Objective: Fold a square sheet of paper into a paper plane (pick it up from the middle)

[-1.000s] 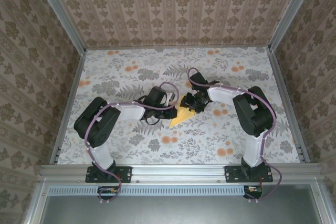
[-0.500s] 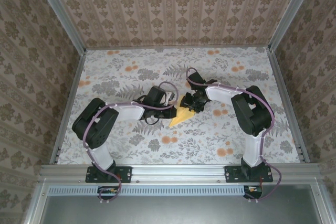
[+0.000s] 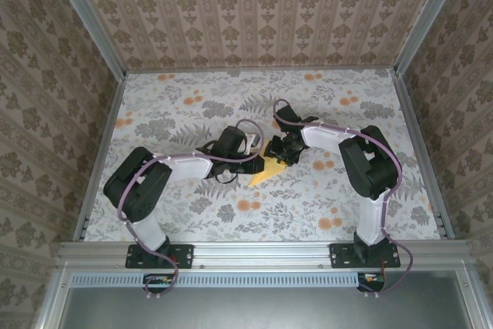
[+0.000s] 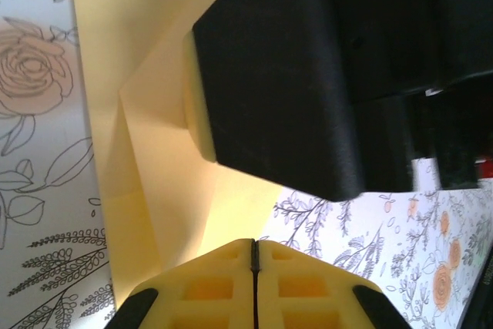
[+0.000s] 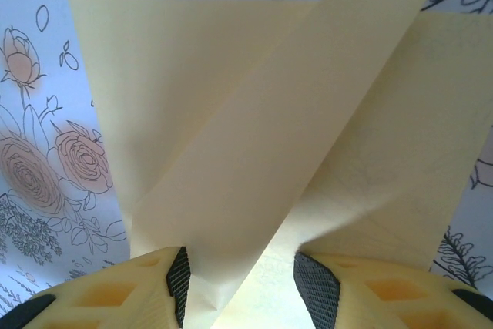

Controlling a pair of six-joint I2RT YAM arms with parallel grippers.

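The pale-yellow sheet of paper (image 3: 263, 172) lies partly folded on the floral table, with straight creases and a pointed near end. In the left wrist view the paper (image 4: 146, 152) shows a diagonal crease. My left gripper (image 4: 255, 248) is shut, with nothing seen between its pads, and its tips rest at the paper's edge. From above, the left gripper (image 3: 259, 162) is on the paper's left side. My right gripper (image 3: 282, 153) stands over the paper's far end. In the right wrist view a raised flap of the paper (image 5: 254, 136) passes between the parted fingers of the right gripper (image 5: 240, 283), and it lies against the left pad.
The two grippers are very close together over the paper. The right gripper's black body (image 4: 308, 75) looms just ahead of the left fingers. The floral tablecloth (image 3: 192, 105) is bounded by patterned walls and a metal rail (image 3: 262, 252) at the near edge.
The left arm's elbow has dropped slightly and its gripper has edged a little toward the paper. The right gripper and the paper have barely moved.
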